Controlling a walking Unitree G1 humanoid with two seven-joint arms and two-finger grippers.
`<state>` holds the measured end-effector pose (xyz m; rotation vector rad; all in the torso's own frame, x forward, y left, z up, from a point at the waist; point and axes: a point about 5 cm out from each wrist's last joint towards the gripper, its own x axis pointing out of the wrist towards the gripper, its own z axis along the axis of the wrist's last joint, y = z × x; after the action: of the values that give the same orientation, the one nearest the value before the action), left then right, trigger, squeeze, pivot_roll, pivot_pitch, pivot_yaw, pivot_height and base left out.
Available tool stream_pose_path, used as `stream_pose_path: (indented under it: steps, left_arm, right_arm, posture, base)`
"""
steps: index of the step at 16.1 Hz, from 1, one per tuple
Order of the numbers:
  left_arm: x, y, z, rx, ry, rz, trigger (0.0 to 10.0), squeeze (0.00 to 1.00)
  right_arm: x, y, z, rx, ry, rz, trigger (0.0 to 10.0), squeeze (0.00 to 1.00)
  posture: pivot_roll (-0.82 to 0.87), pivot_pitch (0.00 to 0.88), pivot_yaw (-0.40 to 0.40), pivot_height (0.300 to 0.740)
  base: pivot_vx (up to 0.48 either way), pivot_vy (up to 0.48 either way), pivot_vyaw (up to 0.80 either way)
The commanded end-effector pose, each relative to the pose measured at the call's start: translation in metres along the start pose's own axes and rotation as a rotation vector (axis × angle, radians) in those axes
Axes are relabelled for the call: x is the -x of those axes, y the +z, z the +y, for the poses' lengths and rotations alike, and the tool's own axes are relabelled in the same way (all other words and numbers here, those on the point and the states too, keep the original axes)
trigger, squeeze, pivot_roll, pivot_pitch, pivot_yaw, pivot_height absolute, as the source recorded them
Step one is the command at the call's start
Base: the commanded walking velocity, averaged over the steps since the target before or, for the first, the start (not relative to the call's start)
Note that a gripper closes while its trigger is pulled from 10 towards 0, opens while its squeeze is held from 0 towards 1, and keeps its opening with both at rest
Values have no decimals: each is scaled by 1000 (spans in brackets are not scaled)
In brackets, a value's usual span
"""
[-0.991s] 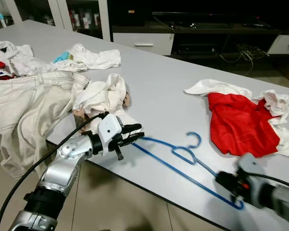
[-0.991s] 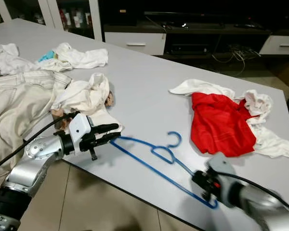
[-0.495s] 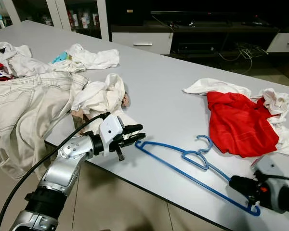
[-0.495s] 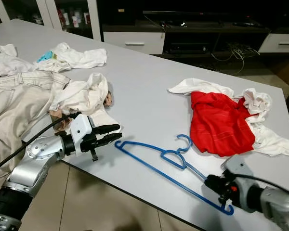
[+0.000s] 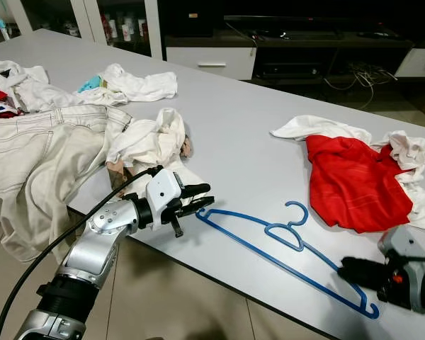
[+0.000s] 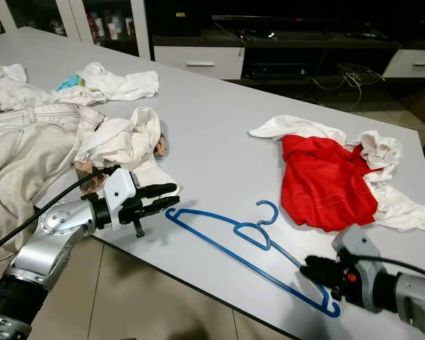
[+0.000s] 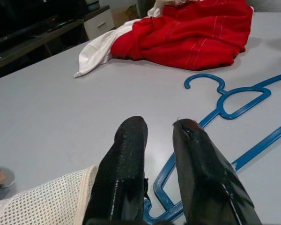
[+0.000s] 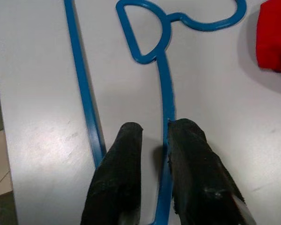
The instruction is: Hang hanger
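At the near edge of the grey table, my right gripper sits low over one end of the blue hanger. Its two black fingers stand a narrow gap apart, and the hanger's upper arm runs in just along the inside of one of them; I cannot tell whether they pinch it. The hanger lies flat on the table, its long bar parallel to the near edge, its hook curling toward a red garment. At the hanger's other end, my left gripper hovers at the table's edge, fingers slightly parted and holding nothing, their tips just above the hanger's corner. A patch of white mesh cloth lies beside that gripper. Just behind my left arm is a crumpled white cloth, and to its left a pair of pale beige trousers drapes over the table's edge. The red garment lies on the right half of the table, near the hook, on top of white clothing. Further back on the left, more white clothes lie on the table. Beyond the table stands a low dark cabinet with white drawers.
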<state>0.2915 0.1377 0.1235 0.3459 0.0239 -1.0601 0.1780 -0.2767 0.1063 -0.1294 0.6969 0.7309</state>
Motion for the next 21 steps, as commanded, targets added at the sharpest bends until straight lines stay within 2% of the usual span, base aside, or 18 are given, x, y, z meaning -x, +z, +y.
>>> stream_pose_path:
  steps: [1, 2, 3, 5, 6, 7, 8, 9, 11, 13, 14, 16, 18, 20, 21]
  left_arm:
    - [-2, 4, 2, -23, -2, -5, 10000, 0]
    - [-2, 4, 2, -23, -4, -4, 10000, 0]
    - [-3, 4, 1, -22, -6, -4, 10000, 0]
    - [-3, 4, 1, -21, -7, -5, 10000, 0]
    - [-4, 4, 2, -22, -8, -6, 10000, 0]
    - [-5, 4, 2, -23, -7, -8, 10000, 0]
    - [-5, 4, 2, -24, -6, -9, 10000, 0]
    - [-6, 5, 2, -24, -1, -14, 10000, 0]
    - [-4, 5, 2, -23, 5, -13, 10000, 0]
    - [-3, 3, 1, -22, 10, -12, 10000, 0]
    - [-3, 3, 1, -22, 11, -12, 10000, 0]
    - [-4, 4, 1, -20, 18, -17, 10000, 0]
    - [-6, 4, 0, -20, 17, -19, 10000, 0]
    - [-9, 6, -1, -19, 17, -29, 10000, 0]
    - [-9, 6, -1, -18, 19, -30, 10000, 0]
  right_arm:
    - [1, 5, 2, 39, 17, 2, 10000, 949]
    - [1, 4, 1, 41, 7, 9, 10000, 769]
    - [1, 5, -1, 42, -8, -6, 10000, 0]
    - [-3, 17, -12, 26, -86, -85, 10000, 0]
    - [-9, 34, -34, -28, -252, -199, 10000, 0]
    - [-13, 42, -44, -25, -336, -233, 10000, 0]
    - [-14, 43, -46, -16, -361, -239, 10000, 0]
    - [-20, 51, -53, -38, -416, -284, 10000, 0]
    - [-31, 63, -57, -44, -457, -327, 10000, 0]
    - [-41, 68, -70, -34, -583, -328, 10000, 0]
    - [-43, 69, -72, -38, -602, -331, 10000, 0]
    - [-56, 78, -85, -78, -736, -370, 10000, 0]
    - [-72, 85, -92, -119, -816, -375, 10000, 0]
    - [-92, 99, -90, -86, -834, -356, 10000, 0]
    - [-95, 101, -90, -66, -850, -335, 10000, 0]
  posture:
    - [-91, 0, -14, 740]
    - [-93, 0, -14, 740]
    - [-94, 0, -14, 740]
    - [-96, 0, -14, 740]
    - [-94, 0, -15, 740]
    - [-91, 0, -16, 740]
    - [-91, 0, -16, 740]
    - [-80, 0, -20, 740]
    - [-67, 0, -26, 740]
    - [-60, 0, -29, 740]
    - [-59, 0, -30, 740]
    - [-58, 0, -34, 740]
    - [-59, 0, -34, 740]
    - [-48, 0, -41, 740]
    - [-45, 0, -45, 740]
  base:
    - [0, 0, 0]
    - [0, 0, 0]
    - [0, 0, 0]
    - [0, 0, 0]
    - [0, 0, 0]
    - [0, 0, 0]
    - [0, 0, 0]
    - [0, 0, 0]
    - [0, 0, 0]
    - [0, 0, 0]
    - [0, 0, 0]
    - [0, 0, 0]
    - [0, 0, 0]
    - [0, 0, 0]
    - [0, 0, 0]
